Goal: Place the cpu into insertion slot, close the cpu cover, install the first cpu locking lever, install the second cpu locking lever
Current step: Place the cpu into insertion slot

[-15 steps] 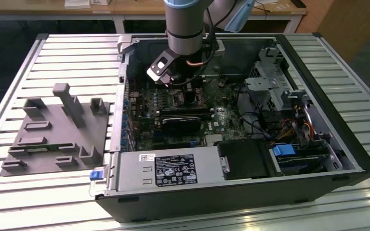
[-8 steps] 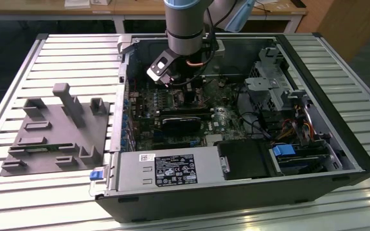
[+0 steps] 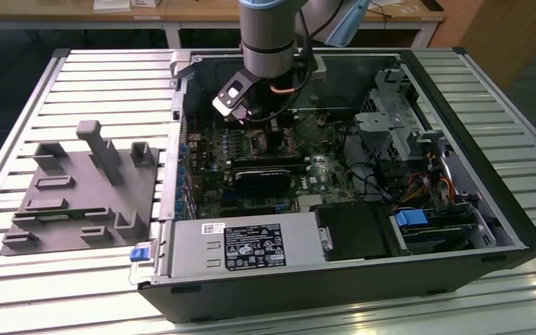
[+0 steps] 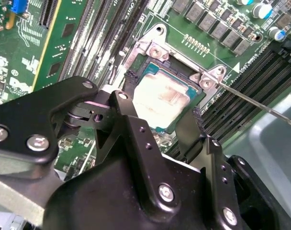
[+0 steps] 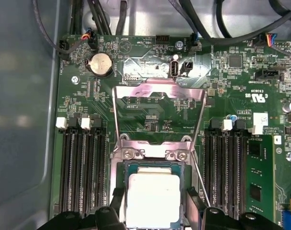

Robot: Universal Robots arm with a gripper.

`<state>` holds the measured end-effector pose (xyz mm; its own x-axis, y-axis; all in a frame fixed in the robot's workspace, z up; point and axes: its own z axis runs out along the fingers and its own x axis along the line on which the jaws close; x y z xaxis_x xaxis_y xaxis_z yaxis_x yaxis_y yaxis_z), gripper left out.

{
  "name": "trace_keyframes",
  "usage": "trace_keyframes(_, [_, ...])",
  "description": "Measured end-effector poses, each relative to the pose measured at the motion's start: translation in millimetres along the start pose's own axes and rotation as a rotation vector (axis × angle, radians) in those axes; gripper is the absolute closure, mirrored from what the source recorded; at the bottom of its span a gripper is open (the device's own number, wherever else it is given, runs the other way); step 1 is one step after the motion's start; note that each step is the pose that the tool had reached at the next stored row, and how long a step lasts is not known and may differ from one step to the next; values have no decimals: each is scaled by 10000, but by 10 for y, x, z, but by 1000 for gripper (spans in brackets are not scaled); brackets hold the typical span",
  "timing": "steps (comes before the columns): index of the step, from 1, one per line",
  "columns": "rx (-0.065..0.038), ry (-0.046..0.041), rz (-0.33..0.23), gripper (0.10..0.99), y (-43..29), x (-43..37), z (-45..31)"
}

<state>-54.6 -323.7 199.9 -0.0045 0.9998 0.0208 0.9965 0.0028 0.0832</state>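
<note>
At lower centre of the first wrist view, the cpu (image 5: pixel 152 199) rests in the insertion slot (image 5: pixel 154 164), fingers (image 5: pixel 117 203) open on 2 sides; the cpu cover (image 5: pixel 157 90) is raised, presumably for access.

A slatted metal table (image 3: pixel 72 279) carried everything, its ribs running between the edges at the exterior view's left and right. An open black computer case (image 3: pixel 343 289) lay on its side over the middle of the surface, reaching close to the far edge. A grey fixture block (image 3: pixel 72 202) with upright posts sat flat on the slats just beside the case, toward the edge at the exterior view's left.
</note>
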Motion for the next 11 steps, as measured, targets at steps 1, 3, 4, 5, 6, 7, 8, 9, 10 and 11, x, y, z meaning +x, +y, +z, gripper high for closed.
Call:
trace_keyframes(1, [-1,0,1,475,1,0,-12])
trace_keyframes(3, [0,-3,1,475,2,1,-34])
trace_keyframes(4, [-2,-10,0,475,3,1,-36])
trace_keyframes(5, [-2,-14,0,475,3,1,-36])
trace_keyframes(6, [-2,-15,0,475,3,1,-36])
trace_keyframes(7, [-1,-17,0,475,3,1,-37])
trace_keyframes(8, [-1,-17,0,475,3,1,-37])
trace_keyframes(9, [0,-18,-1,475,3,1,-37])
trace_keyframes(10, [0,-19,-1,475,3,1,-37])
trace_keyframes(11, [0,-19,0,490,3,1,-37])
